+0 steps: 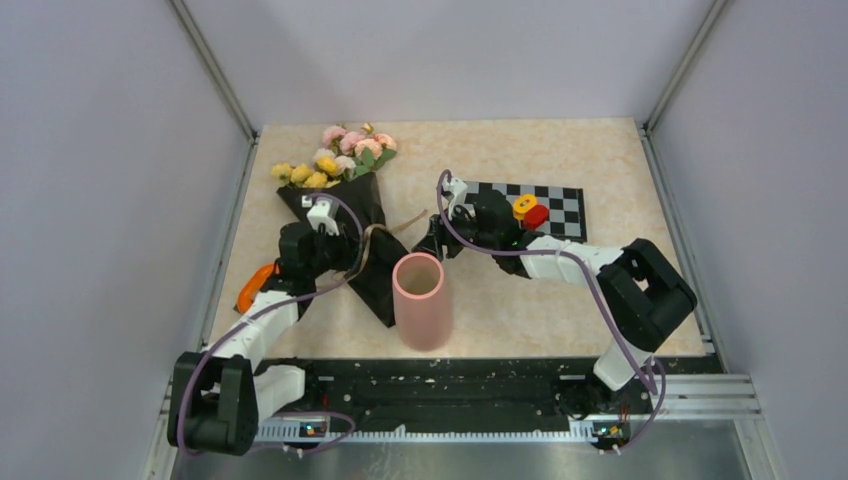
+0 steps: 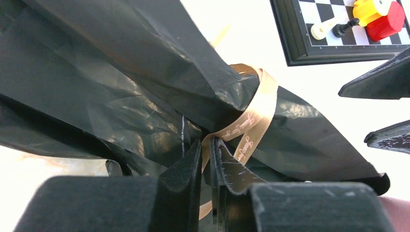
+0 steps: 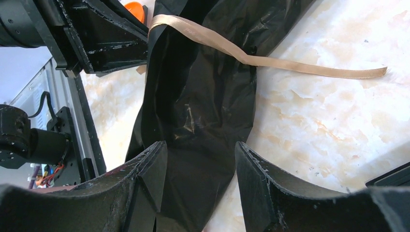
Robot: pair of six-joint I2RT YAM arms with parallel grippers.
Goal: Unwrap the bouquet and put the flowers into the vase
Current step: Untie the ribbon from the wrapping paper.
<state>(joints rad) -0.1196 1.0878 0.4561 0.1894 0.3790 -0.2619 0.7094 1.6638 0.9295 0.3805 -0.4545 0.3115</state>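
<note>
**Ribbon [image 2: 254, 118] untie on bouquet [image 1: 350, 205], wrap not yet off**

Step in hand, as I read it: loosening the tie, the first part of the unwrap.

Bouquet lies flat on the left half of the desk [image 1: 600, 150]. The flowers [image 1: 340, 155] are at the far end. The wrapped stem end points near and toward centre, its tip just beside the vase [image 1: 422, 300]. Vase stands upright at near centre, with no stem showing in its mouth.

Left hand [image 2: 207, 147]: narrow, with a strand of the tan ribbon caught between the fingers at the waist of the black wrapping paper [image 2: 121, 82]. I cannot tell how firm the pinch is. The ribbon loops that waist, and one loose tail lies out on the desk toward the right.

Right hand [image 3: 200, 150]: wide, holding nothing. It hangs just right of the paper, pointing at it, just far of the vase. I cannot tell whether it touches the paper.

Progress: early. Paper on, nothing in the vase.

Next move, my judgement: draw the pinched strand away from the bundle so the loop slips. The right hand should pin the paper so the bouquet does not drag along.

Risks:
- The thin ribbon may slide out of the fingers.
- A sideways drag could nudge the vase.
- The chessboard [image 1: 555, 200] with its small pieces sits just right of the right hand.
</note>
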